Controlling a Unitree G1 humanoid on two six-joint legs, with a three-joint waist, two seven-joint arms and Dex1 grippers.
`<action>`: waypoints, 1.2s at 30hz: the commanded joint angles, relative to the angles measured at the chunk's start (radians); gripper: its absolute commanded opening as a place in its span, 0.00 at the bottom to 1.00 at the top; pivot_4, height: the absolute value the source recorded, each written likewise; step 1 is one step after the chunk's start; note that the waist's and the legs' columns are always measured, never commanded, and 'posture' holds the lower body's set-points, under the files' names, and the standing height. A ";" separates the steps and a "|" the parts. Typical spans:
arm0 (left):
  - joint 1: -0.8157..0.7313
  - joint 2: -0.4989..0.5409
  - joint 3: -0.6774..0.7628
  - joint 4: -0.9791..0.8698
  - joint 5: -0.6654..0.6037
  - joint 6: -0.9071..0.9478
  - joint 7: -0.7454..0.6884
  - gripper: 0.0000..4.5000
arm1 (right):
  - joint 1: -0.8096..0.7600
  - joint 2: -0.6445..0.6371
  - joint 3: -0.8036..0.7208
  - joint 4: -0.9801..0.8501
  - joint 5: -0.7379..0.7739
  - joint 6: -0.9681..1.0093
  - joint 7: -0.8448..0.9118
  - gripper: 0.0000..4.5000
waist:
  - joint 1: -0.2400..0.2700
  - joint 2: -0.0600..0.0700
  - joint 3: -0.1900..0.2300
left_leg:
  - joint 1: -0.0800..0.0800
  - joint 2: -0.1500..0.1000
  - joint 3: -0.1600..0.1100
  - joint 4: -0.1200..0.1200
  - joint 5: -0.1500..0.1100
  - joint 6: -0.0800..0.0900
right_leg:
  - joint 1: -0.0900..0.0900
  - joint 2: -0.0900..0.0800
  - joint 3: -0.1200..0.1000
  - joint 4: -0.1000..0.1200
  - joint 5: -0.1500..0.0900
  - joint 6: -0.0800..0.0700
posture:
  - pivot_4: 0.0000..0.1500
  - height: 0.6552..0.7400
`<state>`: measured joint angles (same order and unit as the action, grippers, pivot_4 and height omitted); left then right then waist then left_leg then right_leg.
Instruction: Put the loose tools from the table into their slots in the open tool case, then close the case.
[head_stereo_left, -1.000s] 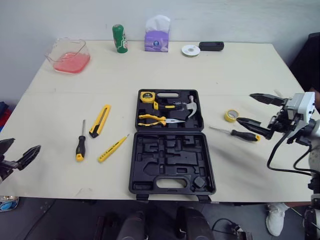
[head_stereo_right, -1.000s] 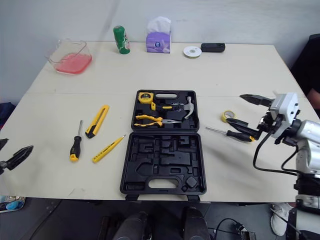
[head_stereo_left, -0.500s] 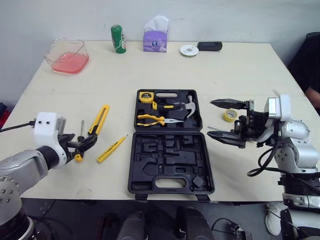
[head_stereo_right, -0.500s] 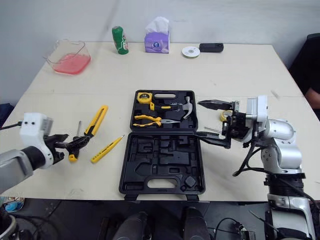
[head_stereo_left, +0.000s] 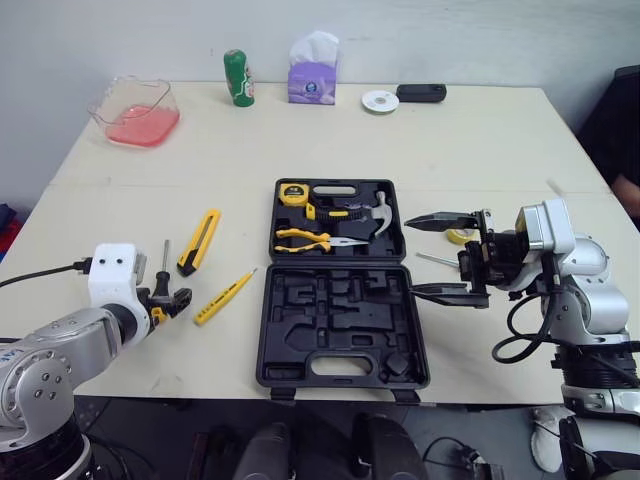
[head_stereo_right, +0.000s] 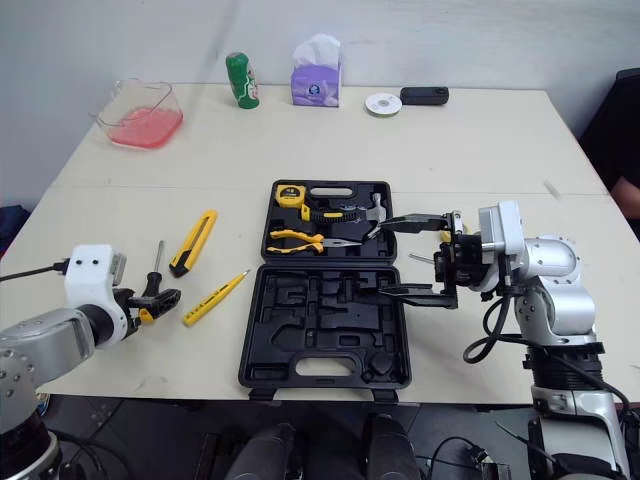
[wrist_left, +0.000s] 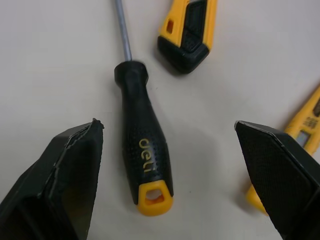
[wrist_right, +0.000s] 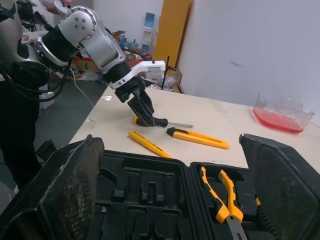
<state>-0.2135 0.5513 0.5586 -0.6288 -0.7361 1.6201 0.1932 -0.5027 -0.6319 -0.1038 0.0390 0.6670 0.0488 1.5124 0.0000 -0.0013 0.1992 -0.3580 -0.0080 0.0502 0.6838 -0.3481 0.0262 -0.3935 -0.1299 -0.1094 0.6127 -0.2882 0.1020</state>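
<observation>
Inside case (head_stereo_left: 300, 300), one hammer (head_stereo_left: 384, 216), one pliers (head_stereo_left: 306, 238)

A lab or workshop: bare white wall (wrist_right: 260, 40), yellow pillar (wrist_right: 171, 30), cluttered boxes (wrist_right: 119, 36) beyond the table (wrist_right: 200, 112)

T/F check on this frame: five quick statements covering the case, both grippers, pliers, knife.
1. The case is open. True.
2. The left gripper is shut on the screwdriver. False: its fingers stand open on either side of the handle, and the screwdriver lies on the table.
3. The pliers lie in the case. True.
4. The knife is in its slot. False: it lies on the table, left of the case.
5. The right gripper is open. True.
</observation>
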 joint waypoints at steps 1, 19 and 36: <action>-0.003 -0.030 0.012 -0.007 0.047 -0.006 -0.008 0.99 | 0.002 -0.004 -0.009 -0.044 0.017 0.005 0.012 1.00 | 0.001 0.000 0.000 | 0.000 0.000 0.000 0.000 0.000 0.000 | 0.000 0.000 0.000 0.000 0.000 0.000 | 1.00 1.00; 0.014 -0.069 -0.066 0.122 0.248 -0.079 -0.144 0.81 | 0.016 0.003 -0.014 -0.047 -0.005 -0.011 -0.021 1.00 | 0.004 0.001 -0.001 | 0.002 0.000 0.001 0.000 0.000 -0.001 | 0.001 -0.001 0.001 0.002 0.000 -0.001 | 1.00 1.00; 0.107 -0.057 0.049 0.119 0.357 -0.204 -0.207 0.22 | 0.053 -0.014 -0.051 -0.032 -0.031 -0.047 -0.050 1.00 | -0.006 0.002 -0.001 | 0.006 0.004 0.006 -0.002 -0.001 -0.004 | 0.000 0.000 0.002 0.004 -0.002 -0.004 | 1.00 1.00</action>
<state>-0.1324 0.4782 0.5730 -0.5345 -0.4259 1.4203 -0.0170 -0.4524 -0.6318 -0.1264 0.0265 0.6340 0.0189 1.4693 -0.0060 0.0002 0.1982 -0.3521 -0.0040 0.0560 0.6816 -0.3495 0.0225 -0.3937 -0.1294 -0.1072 0.6168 -0.2902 0.0983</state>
